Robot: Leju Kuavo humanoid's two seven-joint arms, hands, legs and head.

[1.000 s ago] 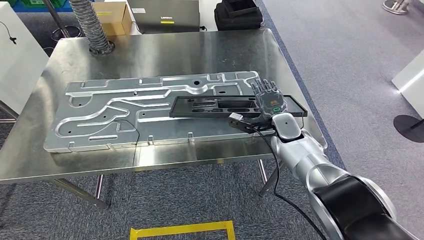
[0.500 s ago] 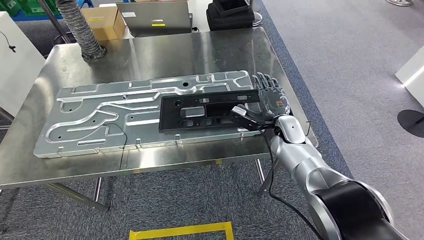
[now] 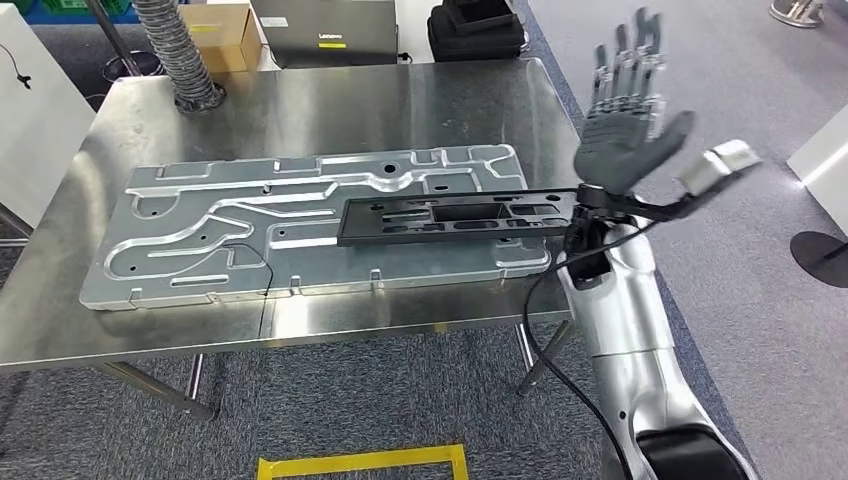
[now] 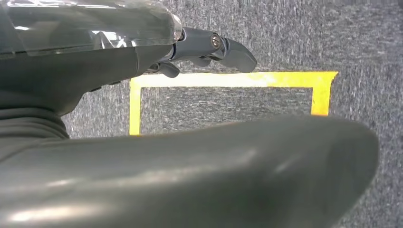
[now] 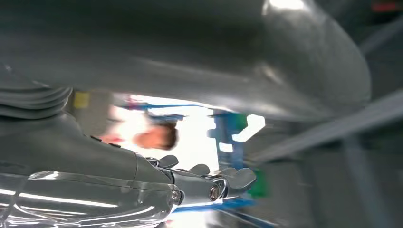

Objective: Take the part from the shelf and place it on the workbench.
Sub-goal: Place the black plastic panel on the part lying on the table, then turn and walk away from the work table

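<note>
The black frame-shaped part point(image 3: 460, 215) lies flat on a large machined aluminium plate point(image 3: 200, 240) on the steel workbench point(image 3: 330, 100). Its right end reaches the bench's right edge. My right hand point(image 3: 625, 120) is raised above that end, fingers spread and pointing up, holding nothing and apart from the part. In the right wrist view the background is blurred, the right hand point(image 5: 204, 183) sharp, its fingers extended with nothing in them. My left hand point(image 4: 214, 47) hangs over the carpet beside yellow floor tape point(image 4: 228, 80), fingers loosely extended and empty.
A corrugated hose point(image 3: 185, 50) stands at the bench's back left corner. Behind the bench are a cardboard box point(image 3: 225, 30), a dark laptop case point(image 3: 325, 30) and a black case point(image 3: 475, 30). A white panel point(image 3: 30, 120) stands at the left. Yellow tape point(image 3: 360, 462) marks the floor in front.
My right hand has let go of the black part and swung up with its fingers spread. The part now lies on the aluminium plate. The head view has shifted slightly.
</note>
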